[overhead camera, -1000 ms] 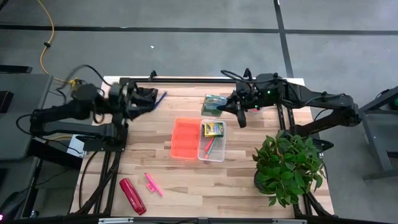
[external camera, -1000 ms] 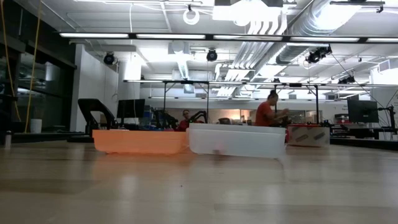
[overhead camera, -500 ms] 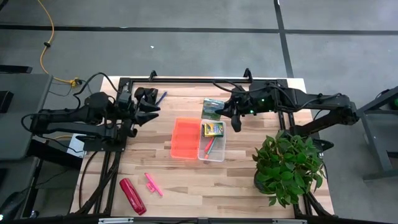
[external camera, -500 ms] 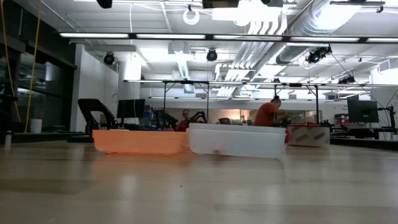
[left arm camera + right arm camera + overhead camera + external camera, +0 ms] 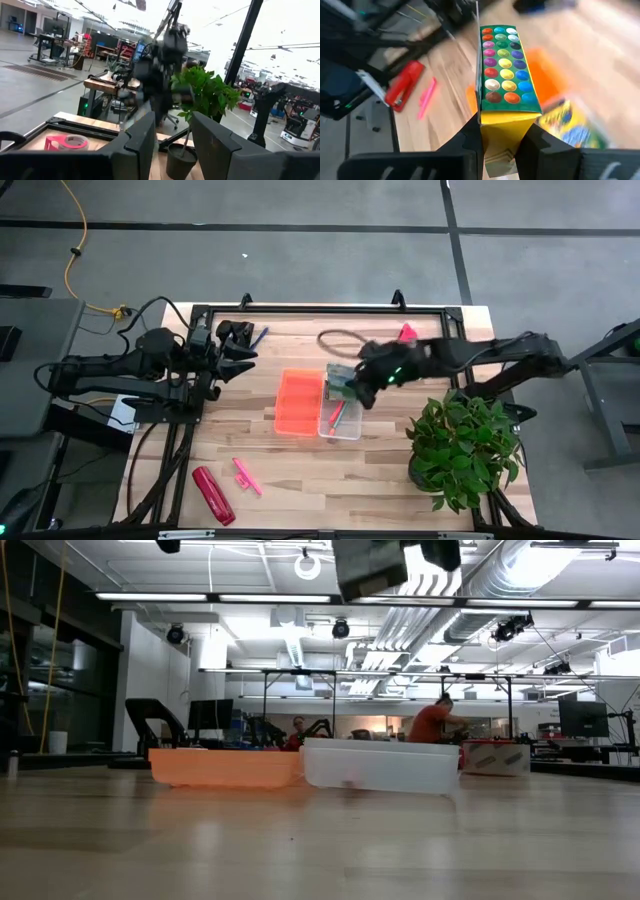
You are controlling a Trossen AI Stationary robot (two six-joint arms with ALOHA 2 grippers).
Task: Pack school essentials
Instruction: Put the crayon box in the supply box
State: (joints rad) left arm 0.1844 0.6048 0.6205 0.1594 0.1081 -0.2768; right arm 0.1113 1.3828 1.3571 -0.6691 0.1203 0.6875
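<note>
At the far left, the left arm hangs over the back left part of the tabletop (image 5: 250, 450), its gripper (image 5: 240, 352) pointing toward the middle. Its fingers (image 5: 142, 142) stand a little apart with nothing between them. Just beyond that gripper, by the back edge, lies a blue pen (image 5: 260, 335). Down at the front left a long red glossy object (image 5: 213, 494) lies at a slant, and just beside it to the right is a short pink marker (image 5: 245, 476).

Toward the middle sits an orange tray (image 5: 297, 402), and touching its right side is a clear bin (image 5: 340, 428). Inside the bin I can make out a thin pink pencil (image 5: 340, 414) next to something green; anything else in there is hidden under the arm.

The right arm reaches in from the right, and its gripper (image 5: 352, 385) hangs above the back end of the clear bin. Its fingers (image 5: 470, 137) are clamped on a crayon box (image 5: 506, 95), yellow and green with rows of coloured dots on the face, lifted clear of the tabletop. In the right wrist view a second crayon box (image 5: 570, 125) shows blurred below it, in the bin.

A pink tape roll (image 5: 407, 333) rests near the back edge, behind the right arm. At the right front corner stands a potted plant (image 5: 462, 445). Beyond the tabletop, far back in the room, a person (image 5: 432, 722) in a red top is bent over a bench.
</note>
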